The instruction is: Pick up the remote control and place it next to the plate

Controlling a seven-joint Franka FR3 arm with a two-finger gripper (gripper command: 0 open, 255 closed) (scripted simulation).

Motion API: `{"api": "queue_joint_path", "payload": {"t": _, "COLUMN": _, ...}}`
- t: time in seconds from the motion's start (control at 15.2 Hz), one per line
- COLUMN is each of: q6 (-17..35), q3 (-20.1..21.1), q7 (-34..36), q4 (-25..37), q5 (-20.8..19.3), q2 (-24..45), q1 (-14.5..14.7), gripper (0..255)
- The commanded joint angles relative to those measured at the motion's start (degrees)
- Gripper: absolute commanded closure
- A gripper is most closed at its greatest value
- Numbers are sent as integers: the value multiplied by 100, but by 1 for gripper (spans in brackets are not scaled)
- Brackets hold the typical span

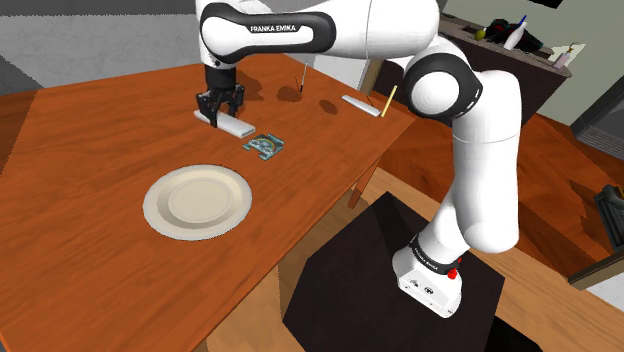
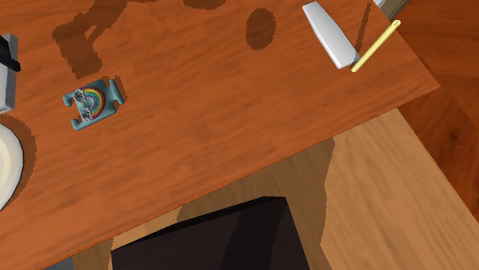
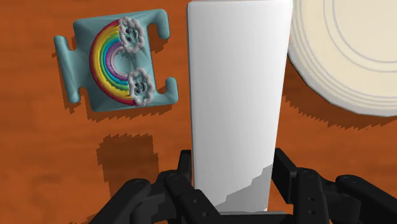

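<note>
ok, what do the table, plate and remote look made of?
Table: wood, reddish-brown with visible grain and a soft sheen. Plate: matte cream with a ringed rim, ceramic-like but not certain. Remote: plain white slab with no buttons or texture drawn, so the material can't be told.

second exterior view: plate [image 2: 4, 165] a sliver, cut by edge at 9 o'clock | remote control [image 2: 6, 88] a grey scrap at plate's 12 o'clock, cut likewise | stand [image 2: 207, 238] cut at 6 o'clock | shoulder view: clutter [image 1: 520, 38] at 1 o'clock too small to name
</note>
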Motion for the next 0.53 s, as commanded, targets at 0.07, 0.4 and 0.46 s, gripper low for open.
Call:
{"api": "queue_joint_path", "payload": {"t": 0.07, "q6": -151, "q3": 51, "q7": 234, "q4": 521, "q5": -19, "q2": 367, "q1": 174, "gripper": 255}}
{"api": "queue_joint_path", "payload": {"t": 0.4, "q6": 204, "q3": 52, "q7": 234, "q4": 214, "q5": -18, "q2": 414, "q1": 176, "gripper": 255}}
{"api": "queue_joint_path", "payload": {"t": 0.46, "q6": 273, "q3": 52, "q7": 234, "q4": 160, "q5": -17, "q2": 429, "q1": 176, "gripper": 255}}
